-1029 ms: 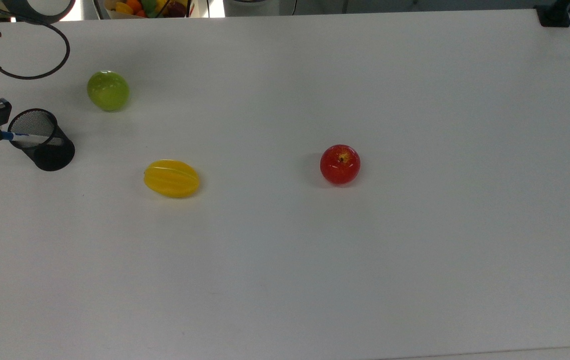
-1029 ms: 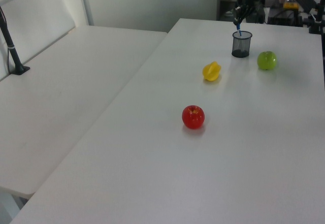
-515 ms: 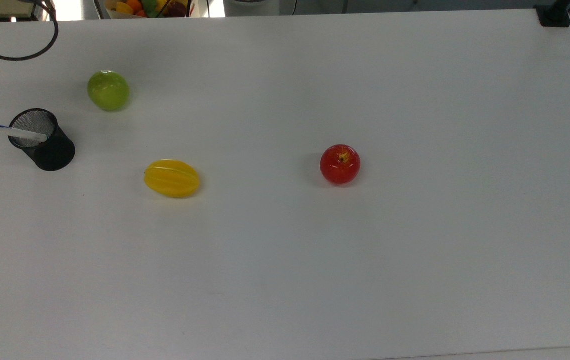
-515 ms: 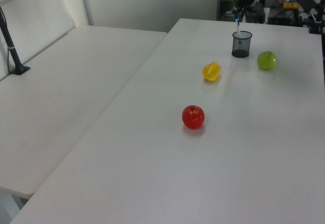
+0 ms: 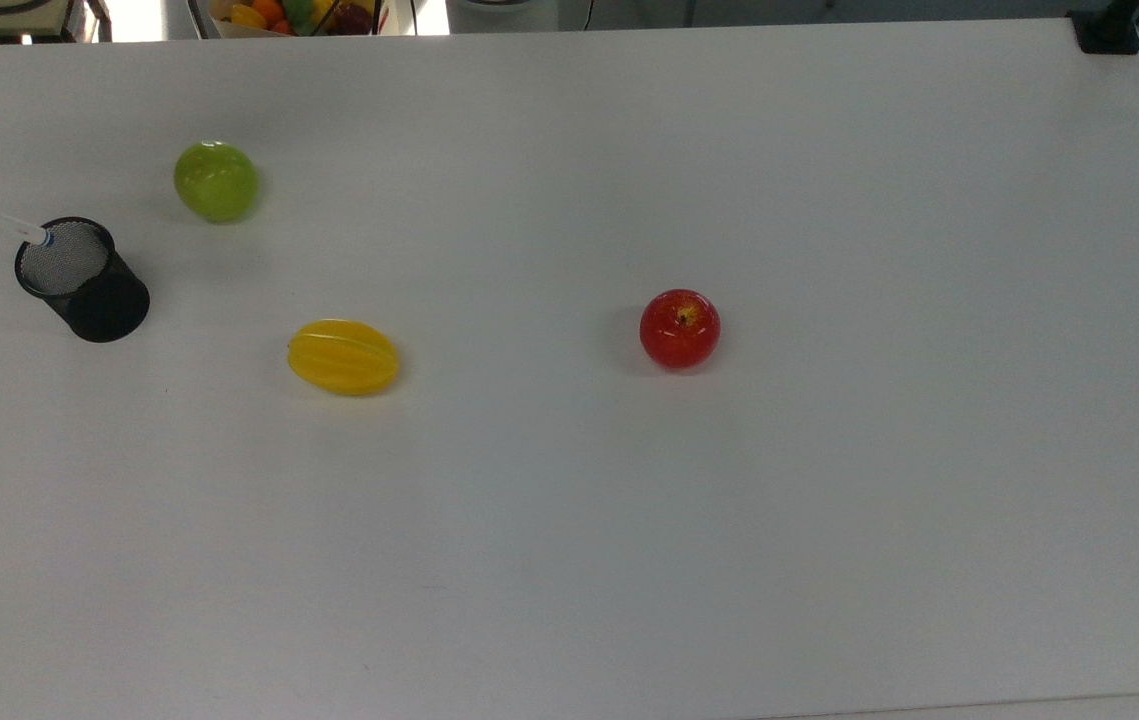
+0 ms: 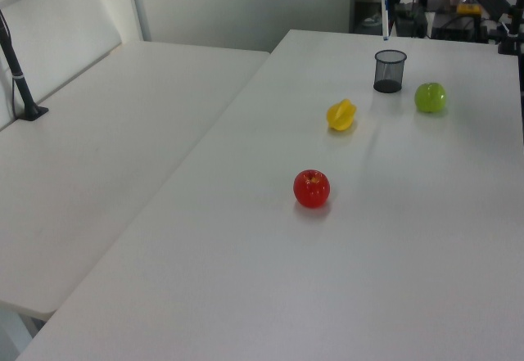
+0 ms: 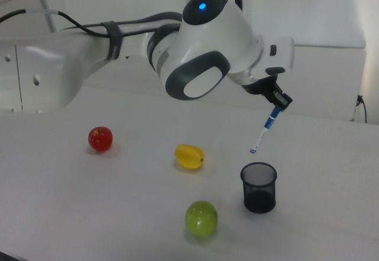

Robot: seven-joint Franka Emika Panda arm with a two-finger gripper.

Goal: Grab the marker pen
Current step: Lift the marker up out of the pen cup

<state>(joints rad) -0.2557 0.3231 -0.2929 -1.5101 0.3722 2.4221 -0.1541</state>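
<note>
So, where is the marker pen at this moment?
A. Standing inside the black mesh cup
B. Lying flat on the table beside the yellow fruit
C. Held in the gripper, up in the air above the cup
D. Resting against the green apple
C. In the right view the gripper is shut on the marker pen, which hangs tilted with its lower tip clear above the rim of the black mesh cup.
</note>
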